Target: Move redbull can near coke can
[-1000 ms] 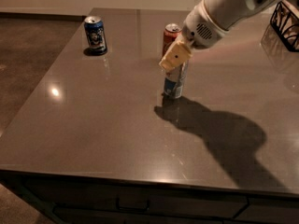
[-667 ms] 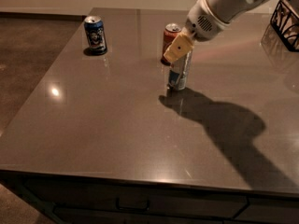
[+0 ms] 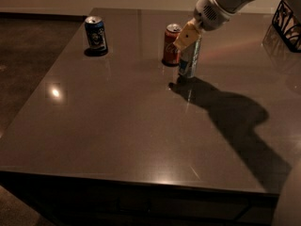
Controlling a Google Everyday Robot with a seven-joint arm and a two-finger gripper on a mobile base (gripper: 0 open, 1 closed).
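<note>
The redbull can (image 3: 189,59) is a slim silver can with a blue lower panel, upright and on the table. My gripper (image 3: 188,36) comes down from the upper right and is opening at the top of the redbull can. The coke can (image 3: 171,44), red-orange with a silver top, stands upright right behind and to the left of it, a small gap apart.
A shorter dark blue can (image 3: 96,35) stands at the table's (image 3: 117,126) far left. A black wire basket (image 3: 288,25) sits at the far right edge. The arm's shadow falls across the right side of the table.
My gripper has carried the redbull can away from me and a little right, closer to the coke can. The other cans have not moved.
</note>
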